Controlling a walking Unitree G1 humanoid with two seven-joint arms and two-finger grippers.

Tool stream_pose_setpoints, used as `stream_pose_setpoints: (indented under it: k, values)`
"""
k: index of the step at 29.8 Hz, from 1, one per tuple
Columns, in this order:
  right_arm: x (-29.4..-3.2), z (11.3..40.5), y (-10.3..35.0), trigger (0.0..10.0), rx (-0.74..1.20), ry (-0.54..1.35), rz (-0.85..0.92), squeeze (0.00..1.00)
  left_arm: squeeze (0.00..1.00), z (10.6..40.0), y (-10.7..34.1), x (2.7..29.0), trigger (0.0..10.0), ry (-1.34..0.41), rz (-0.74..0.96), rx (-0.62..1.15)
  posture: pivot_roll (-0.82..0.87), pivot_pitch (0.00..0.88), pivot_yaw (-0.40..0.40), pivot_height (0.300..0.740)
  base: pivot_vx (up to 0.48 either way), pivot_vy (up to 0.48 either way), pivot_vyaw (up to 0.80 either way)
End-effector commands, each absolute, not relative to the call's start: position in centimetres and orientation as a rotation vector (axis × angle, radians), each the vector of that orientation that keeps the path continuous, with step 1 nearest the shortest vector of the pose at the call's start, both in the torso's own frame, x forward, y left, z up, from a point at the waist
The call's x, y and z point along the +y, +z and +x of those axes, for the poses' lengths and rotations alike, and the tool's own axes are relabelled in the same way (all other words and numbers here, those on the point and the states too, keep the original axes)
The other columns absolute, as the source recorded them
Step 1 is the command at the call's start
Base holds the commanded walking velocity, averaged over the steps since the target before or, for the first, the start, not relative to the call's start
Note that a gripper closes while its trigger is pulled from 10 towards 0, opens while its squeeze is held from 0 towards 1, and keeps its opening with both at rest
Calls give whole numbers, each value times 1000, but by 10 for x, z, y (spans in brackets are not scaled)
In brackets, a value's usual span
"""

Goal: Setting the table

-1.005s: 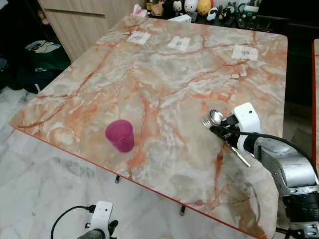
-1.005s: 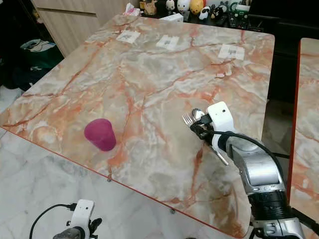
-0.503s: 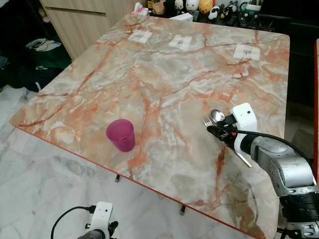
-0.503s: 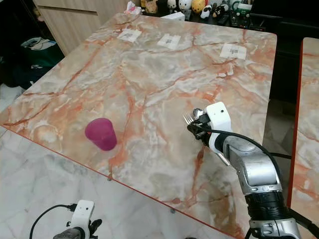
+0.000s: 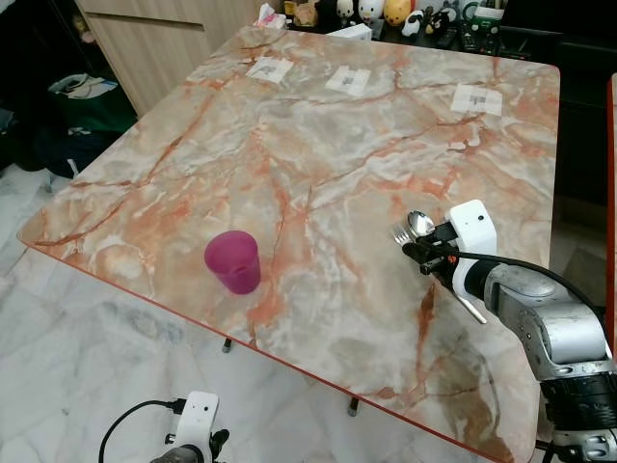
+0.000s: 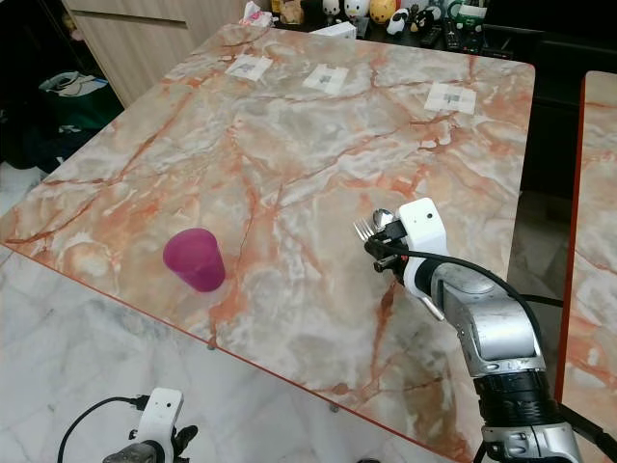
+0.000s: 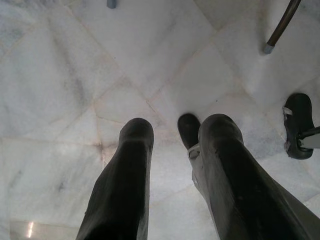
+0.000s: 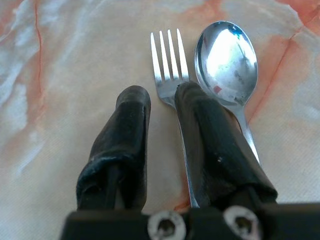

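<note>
A silver fork and spoon lie side by side on the marble table near its right edge, heads pointing away from me. My right gripper hovers low over their necks, open by a narrow gap through which the bare tabletop shows. One finger covers the fork's handle. The handles run back under the wrist. A pink cup stands upright near the table's front edge, well left of the gripper. My left gripper hangs open over the marble floor.
Three paper tags lie in a row on the far side of the table. Figurines crowd a dark shelf behind it. A wooden cabinet and a bag stand at the left. A second table's edge runs along the right.
</note>
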State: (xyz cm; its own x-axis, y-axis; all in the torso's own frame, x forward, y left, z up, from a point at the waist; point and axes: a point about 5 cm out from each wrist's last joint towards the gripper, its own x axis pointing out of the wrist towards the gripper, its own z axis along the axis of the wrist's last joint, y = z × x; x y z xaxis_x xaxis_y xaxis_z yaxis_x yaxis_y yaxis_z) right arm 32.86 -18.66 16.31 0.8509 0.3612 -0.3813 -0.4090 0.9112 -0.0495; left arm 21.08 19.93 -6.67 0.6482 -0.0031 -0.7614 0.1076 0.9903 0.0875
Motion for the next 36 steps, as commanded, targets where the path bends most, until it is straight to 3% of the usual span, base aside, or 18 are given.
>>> stream_pose_setpoints:
  k: [1, 27, 28, 29, 30, 36]
  values:
    - [-188, 327, 160, 10000, 392, 401, -132, 0, 0, 198, -74, 203, 10000, -62, 138, 919, -159, 200, 89, 740, 0, 0, 0]
    - [-195, 327, 138, 10000, 452, 356, -132, 0, 0, 191, -75, 213, 10000, -51, 141, 933, -155, 199, 91, 740, 0, 0, 0]
    - [-195, 326, 137, 8667, 454, 357, -131, 0, 0, 191, -75, 213, 10000, -50, 141, 933, -155, 199, 91, 740, 0, 0, 0]
    - [-195, 326, 136, 8667, 458, 360, -130, 0, 0, 191, -75, 213, 10000, -50, 142, 934, -155, 199, 91, 740, 0, 0, 0]
    - [-194, 325, 134, 78, 463, 364, -131, 0, 0, 191, -75, 213, 10000, -50, 142, 935, -154, 199, 90, 740, 0, 0, 0]
    - [-193, 322, 126, 0, 483, 370, -123, 0, 0, 189, -76, 213, 10000, -53, 138, 941, -152, 199, 91, 740, 0, 0, 0]
